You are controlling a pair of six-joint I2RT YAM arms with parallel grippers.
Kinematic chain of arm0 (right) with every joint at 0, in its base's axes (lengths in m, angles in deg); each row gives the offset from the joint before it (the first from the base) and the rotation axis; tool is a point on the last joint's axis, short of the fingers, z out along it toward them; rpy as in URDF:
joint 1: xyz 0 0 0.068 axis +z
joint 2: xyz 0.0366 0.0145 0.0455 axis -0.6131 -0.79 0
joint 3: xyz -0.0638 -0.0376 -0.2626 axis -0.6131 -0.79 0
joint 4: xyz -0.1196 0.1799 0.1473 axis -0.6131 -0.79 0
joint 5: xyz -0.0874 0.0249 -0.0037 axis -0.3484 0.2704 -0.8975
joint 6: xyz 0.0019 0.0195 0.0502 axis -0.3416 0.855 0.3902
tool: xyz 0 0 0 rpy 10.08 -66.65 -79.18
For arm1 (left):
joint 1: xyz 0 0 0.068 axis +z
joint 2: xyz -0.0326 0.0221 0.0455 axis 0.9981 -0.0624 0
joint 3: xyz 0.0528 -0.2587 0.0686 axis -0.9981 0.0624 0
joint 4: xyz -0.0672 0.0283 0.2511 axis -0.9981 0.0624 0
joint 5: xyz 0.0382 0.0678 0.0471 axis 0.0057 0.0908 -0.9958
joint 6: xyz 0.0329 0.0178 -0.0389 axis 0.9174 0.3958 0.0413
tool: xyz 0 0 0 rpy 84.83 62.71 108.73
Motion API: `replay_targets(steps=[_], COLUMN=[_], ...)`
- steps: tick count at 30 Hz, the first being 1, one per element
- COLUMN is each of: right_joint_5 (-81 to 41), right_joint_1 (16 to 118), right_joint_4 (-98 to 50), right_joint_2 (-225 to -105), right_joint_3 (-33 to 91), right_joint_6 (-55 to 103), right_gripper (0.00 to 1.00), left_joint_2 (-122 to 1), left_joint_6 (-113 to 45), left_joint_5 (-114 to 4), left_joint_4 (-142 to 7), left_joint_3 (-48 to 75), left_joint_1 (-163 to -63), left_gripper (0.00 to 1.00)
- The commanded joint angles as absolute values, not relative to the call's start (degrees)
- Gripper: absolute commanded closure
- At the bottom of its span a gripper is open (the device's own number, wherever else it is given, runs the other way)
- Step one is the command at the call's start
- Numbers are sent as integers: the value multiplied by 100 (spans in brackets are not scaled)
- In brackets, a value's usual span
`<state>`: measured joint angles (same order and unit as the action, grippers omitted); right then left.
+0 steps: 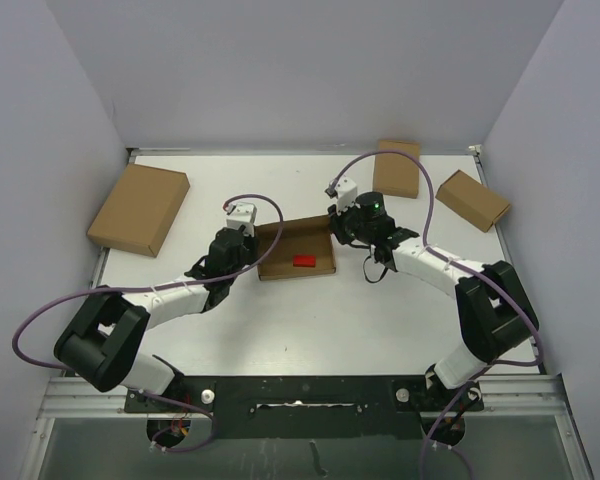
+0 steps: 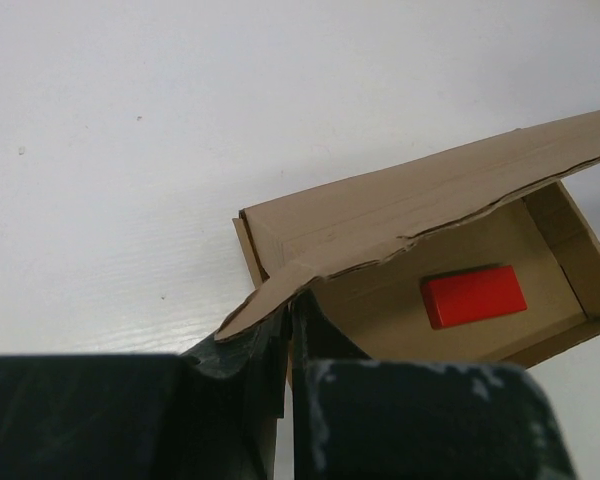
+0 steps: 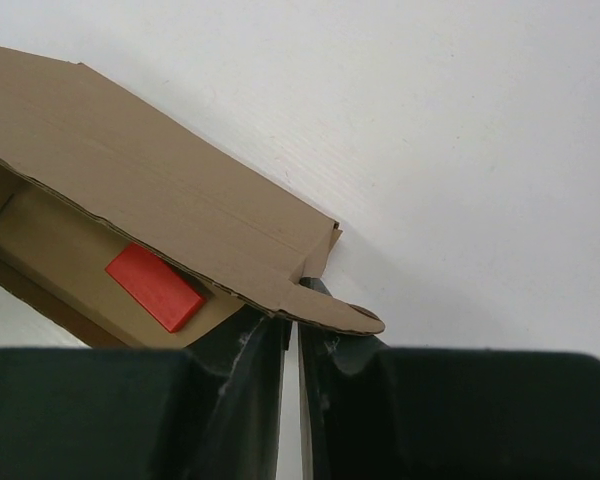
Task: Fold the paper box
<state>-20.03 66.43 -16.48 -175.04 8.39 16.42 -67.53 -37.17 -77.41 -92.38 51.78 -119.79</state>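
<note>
The left pincer point(image 2: 288, 335) is pinched narrow on a lid corner of the paper box point(image 2: 400, 215). The right pincer point(image 3: 293, 335) nips the opposite corner, and the box lies just ahead of both.

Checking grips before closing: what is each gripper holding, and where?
Both hold the paper box by its lid: the left gripper pinches one free-edge corner, the right gripper the opposite corner.

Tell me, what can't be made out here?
Left wrist view: left pincer hides a corner of the box; frame edge cuts its far end.
Right wrist view: lid covers part of the red block; right pincer hides a corner of the tray.
Top view: both pincers cover the box ends.
</note>
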Motion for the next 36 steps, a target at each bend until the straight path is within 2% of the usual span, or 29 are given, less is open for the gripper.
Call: replay_targets(steps=[1,36], right_joint_5=[-1399,-1289], right_joint_1=[6896,6966], right_joint_4=[-1577,-2744], right_joint_2=[-17231,-18116], right_joint_3=[801,2368], right_joint_6=[1895,1608], right_gripper=[90,90], left_joint_2=[-6625,-6343], left_joint_6=[-3941,-3730], left_joint_5=[-7134,-6555], left_joint_4=[-9113,-8264], left_joint_3=[5238,4729], left_joint_1=[-12204,-12105], left_gripper=[100,100])
